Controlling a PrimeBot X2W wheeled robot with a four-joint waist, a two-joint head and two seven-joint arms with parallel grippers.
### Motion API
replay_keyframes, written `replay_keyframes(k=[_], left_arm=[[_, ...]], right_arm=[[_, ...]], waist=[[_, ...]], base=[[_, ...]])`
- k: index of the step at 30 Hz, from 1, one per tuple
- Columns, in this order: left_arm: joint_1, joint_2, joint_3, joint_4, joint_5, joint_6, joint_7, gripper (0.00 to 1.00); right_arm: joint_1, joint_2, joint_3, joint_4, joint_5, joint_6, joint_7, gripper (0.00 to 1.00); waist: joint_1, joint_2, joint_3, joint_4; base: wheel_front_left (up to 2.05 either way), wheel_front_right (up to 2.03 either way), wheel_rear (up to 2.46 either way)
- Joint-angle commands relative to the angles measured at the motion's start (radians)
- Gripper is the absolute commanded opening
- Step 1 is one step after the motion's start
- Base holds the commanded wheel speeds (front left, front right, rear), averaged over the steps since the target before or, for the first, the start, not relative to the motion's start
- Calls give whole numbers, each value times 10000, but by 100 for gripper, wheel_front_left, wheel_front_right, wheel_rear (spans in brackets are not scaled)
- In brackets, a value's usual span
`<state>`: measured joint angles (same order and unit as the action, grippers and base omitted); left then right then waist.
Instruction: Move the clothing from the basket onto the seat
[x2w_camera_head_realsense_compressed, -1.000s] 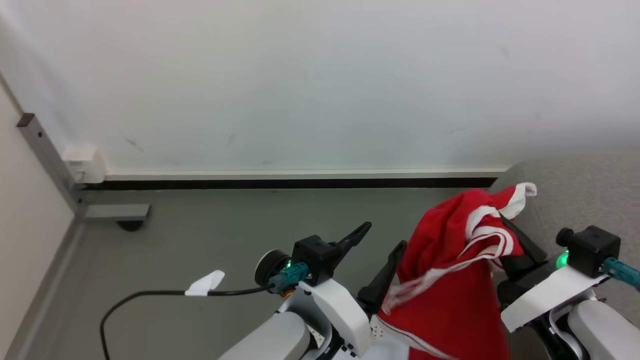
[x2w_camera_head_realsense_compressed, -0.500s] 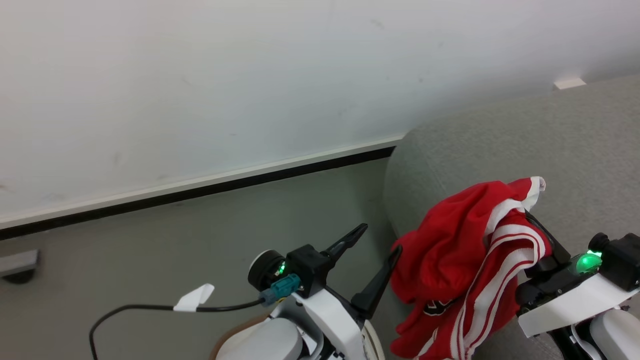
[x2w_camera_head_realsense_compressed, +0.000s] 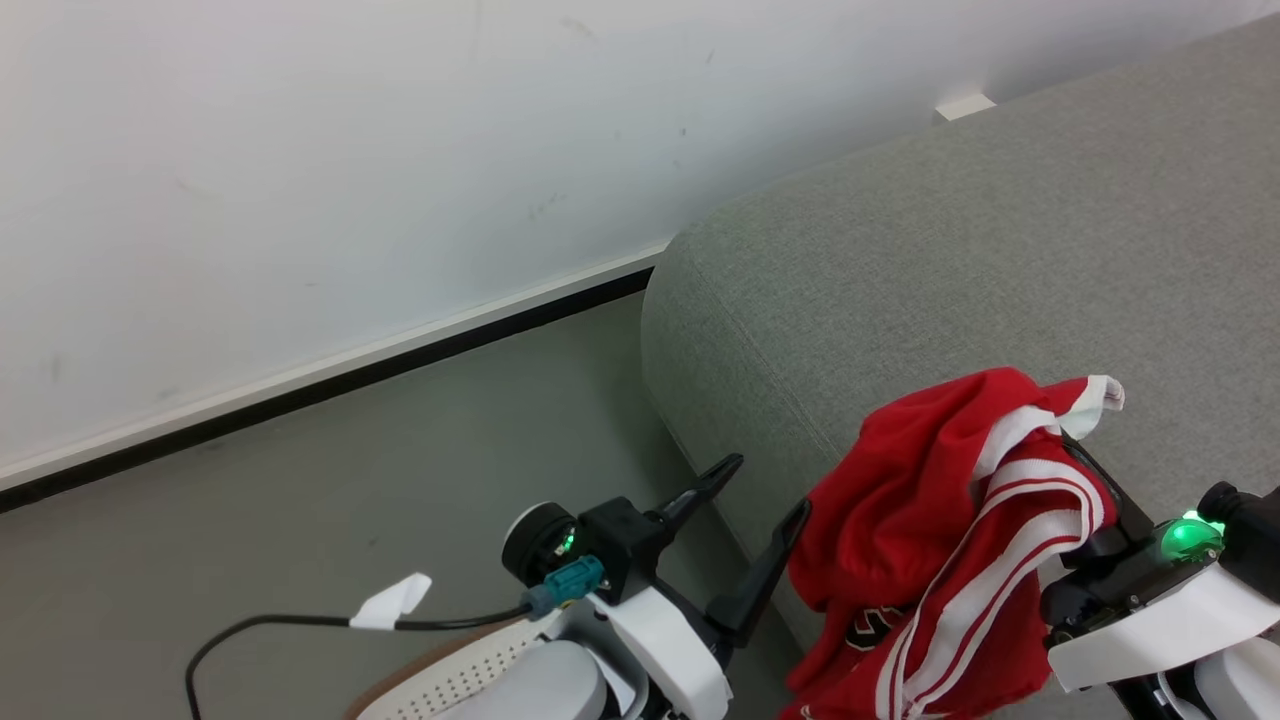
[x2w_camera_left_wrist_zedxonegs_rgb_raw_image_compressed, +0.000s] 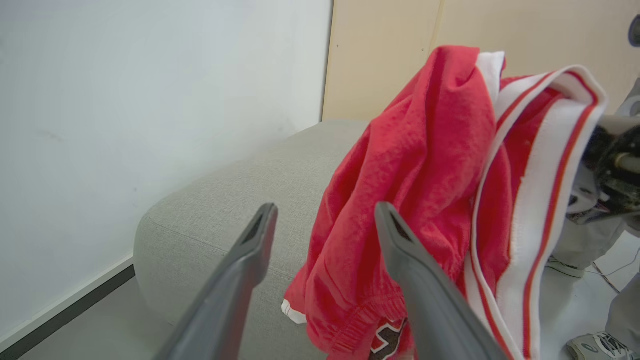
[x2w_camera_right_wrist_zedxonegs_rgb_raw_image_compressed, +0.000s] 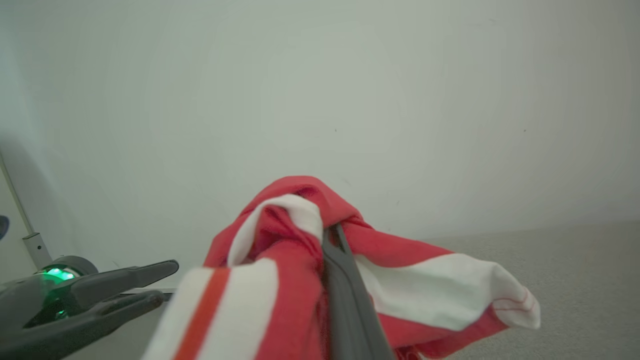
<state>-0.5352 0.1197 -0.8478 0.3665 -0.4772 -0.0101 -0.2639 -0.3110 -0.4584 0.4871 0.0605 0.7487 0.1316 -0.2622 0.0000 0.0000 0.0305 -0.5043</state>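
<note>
Above seat (x2w_camera_head_realsense_compressed: 950, 230) edge, right end effector (x2w_camera_right_wrist_zedxonegs_rgb_raw_image_compressed: 330, 235) is clamping bunched clothing (x2w_camera_head_realsense_compressed: 900, 500); left end effector (x2w_camera_head_realsense_compressed: 769, 483) is hanging spread, empty.

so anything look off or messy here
Nothing spilled or damaged. The clothing hangs in a twisted bunch from the right gripper, by the corner of the seat, not yet laid flat on it. The left gripper is open and empty beside it. A black cable with a white tag trails from its wrist.
</note>
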Motion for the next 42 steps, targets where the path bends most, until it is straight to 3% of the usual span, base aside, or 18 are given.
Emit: replay_keyframes(k=[1,7,15,23,30,33,42], left_arm=[[110,23,42,24,156,-36,-5,100],[-24,27,126,90,436,-155,-5,100],[-862,151,-18,315,905,-311,34,100],[-1676,147,-149,363,1205,-395,171,100],[-2200,186,-232,246,1401,-362,408,100],[-2386,309,-223,160,1407,-338,499,100],[-2679,556,-236,-103,1545,-176,778,100]], right_arm=[[-3,-70,-26,-53,36,-18,-36,0],[-992,-457,202,88,218,-19,-36,0],[-4042,-1432,322,744,1804,-20,60,0],[-7103,-3243,-326,1895,2991,-20,215,0],[-8376,-4777,-902,3539,3577,-20,224,0],[-8253,-4849,-463,4318,3435,-18,260,0],[-7560,-3582,1568,7163,3383,-20,892,0]], waist=[[0,0,33,-20],[0,0,478,79],[0,0,1965,620],[0,0,3353,1282],[0,0,4554,1892],[0,0,5063,2024],[0,0,6000,2223]], base=[[0,0,0],[0,0,0],[0,0,0],[0,0,0],[0,0,0],[0,0,0],[0,0,0]])
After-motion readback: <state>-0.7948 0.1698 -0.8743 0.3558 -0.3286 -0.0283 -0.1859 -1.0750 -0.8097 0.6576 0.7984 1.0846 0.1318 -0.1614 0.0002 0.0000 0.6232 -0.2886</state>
